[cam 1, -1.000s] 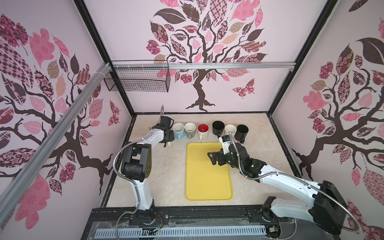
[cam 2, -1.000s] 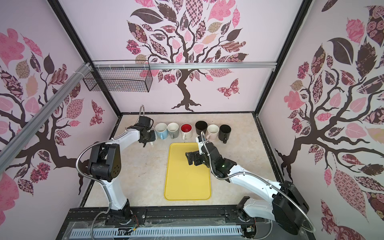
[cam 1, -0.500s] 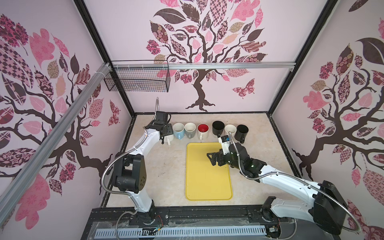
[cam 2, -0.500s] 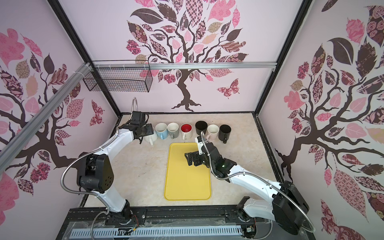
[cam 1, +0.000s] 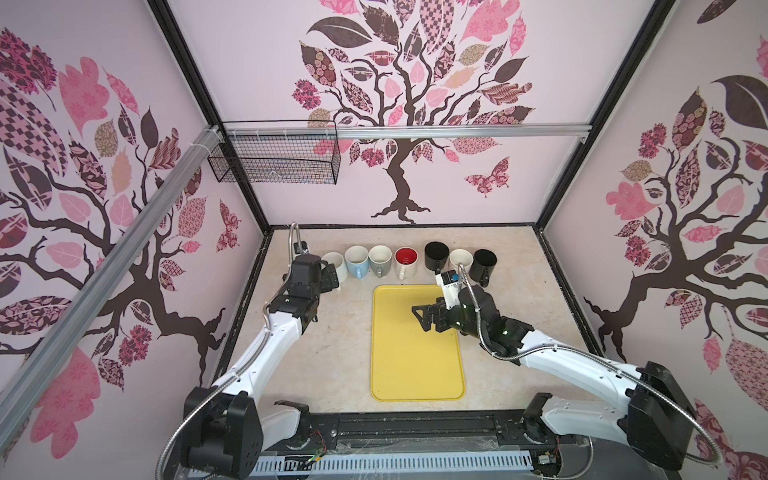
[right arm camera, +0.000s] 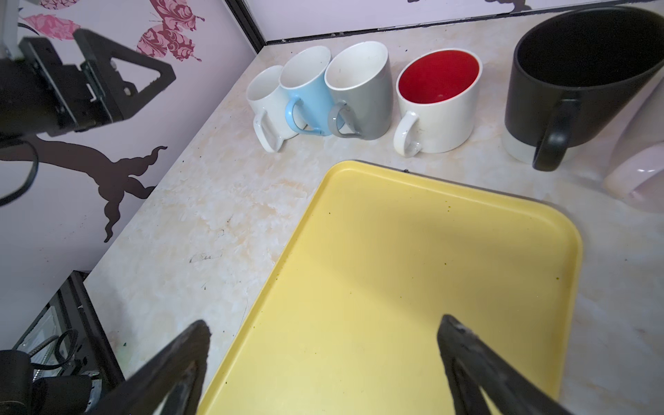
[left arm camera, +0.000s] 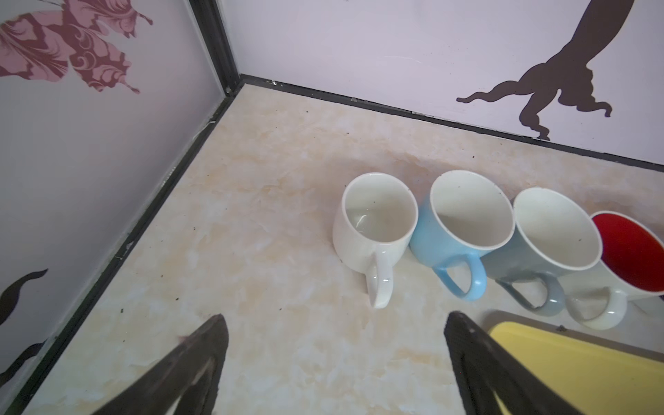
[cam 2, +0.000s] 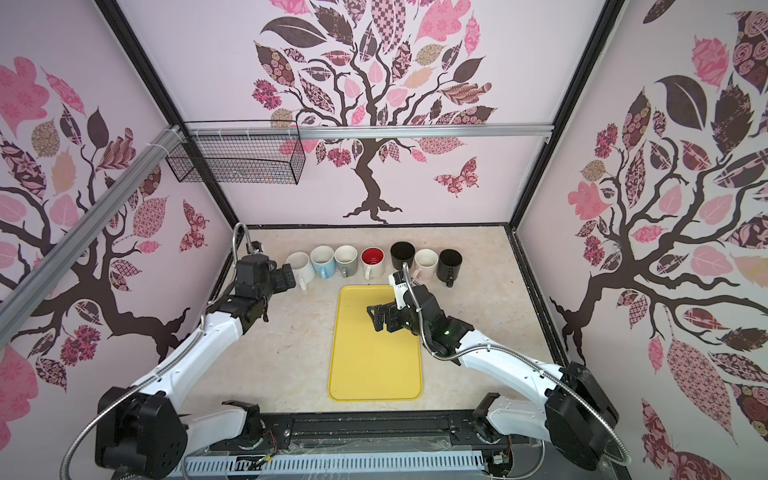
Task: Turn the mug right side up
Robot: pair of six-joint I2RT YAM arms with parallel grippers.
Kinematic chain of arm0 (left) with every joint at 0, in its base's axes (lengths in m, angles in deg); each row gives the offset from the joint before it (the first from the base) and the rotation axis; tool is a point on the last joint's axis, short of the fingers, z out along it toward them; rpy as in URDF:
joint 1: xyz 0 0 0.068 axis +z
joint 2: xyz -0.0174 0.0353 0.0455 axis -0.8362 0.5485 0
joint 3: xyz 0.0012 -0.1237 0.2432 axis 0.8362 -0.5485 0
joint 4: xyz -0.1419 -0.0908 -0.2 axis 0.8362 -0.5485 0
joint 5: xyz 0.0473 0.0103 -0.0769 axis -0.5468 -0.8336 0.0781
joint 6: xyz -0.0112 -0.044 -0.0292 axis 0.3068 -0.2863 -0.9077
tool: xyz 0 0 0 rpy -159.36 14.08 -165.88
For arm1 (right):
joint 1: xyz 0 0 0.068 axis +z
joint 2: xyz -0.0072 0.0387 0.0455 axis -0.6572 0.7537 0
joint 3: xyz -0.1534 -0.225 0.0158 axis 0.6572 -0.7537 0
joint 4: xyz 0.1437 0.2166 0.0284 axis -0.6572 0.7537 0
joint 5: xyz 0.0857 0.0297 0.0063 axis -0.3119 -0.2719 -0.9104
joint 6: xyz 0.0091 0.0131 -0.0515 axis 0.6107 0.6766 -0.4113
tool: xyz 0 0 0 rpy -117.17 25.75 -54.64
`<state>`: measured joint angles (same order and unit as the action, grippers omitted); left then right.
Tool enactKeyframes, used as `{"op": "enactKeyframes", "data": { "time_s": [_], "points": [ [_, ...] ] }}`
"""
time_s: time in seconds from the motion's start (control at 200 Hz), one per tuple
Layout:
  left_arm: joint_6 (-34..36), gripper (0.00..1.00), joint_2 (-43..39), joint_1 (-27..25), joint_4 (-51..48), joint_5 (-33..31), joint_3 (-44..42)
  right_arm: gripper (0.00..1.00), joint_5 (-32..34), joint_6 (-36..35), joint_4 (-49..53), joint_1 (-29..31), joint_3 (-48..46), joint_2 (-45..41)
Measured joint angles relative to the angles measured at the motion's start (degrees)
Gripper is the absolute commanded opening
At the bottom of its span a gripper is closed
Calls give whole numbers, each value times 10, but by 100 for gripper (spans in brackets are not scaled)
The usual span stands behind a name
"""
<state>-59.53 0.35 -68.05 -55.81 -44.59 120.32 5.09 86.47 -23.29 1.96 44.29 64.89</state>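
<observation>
- Mug (cam 1: 337, 262) stands mouth up, left end of the row, centre-left in both top views.
- My left gripper (left arm camera: 336, 319) has just let go and backed off: jaws wide, empty.
- Right gripper (right arm camera: 323, 323) hangs wide over the tray (right arm camera: 431, 251), idle.
- Looks done to me.

A marbled beige tabletop (cam 1: 332, 332) fills the lower middle of both top views. A yellow tray (cam 1: 415, 353) lies flat at its centre, long side running up the frame. Above the tray's upper edge seven mugs stand upright in a row, from the left: white mug (cam 1: 336, 268), light blue mug (cam 1: 356, 262), grey mug (cam 1: 380, 262), white mug with a red inside (cam 1: 406, 264), black mug (cam 1: 436, 256), pale pink mug (cam 1: 460, 261), second black mug (cam 1: 485, 264). The first three stand packed together.
</observation>
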Motion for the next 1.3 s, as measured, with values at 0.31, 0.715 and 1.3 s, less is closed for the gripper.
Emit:
{"op": "enactKeyframes", "data": {
  "time_s": [0.31,0.715,1.3],
  "points": [
    [83,97,52,27,269,-57,-150,100,79,-13,6,0,0,-23],
    [89,97,232,115,565,25,-255,100,298,-209,-203,-130,-154,15],
    [89,97,233,115,634,38,-256,100,188,-222,-561,-382,-241,201]
  ]
}}
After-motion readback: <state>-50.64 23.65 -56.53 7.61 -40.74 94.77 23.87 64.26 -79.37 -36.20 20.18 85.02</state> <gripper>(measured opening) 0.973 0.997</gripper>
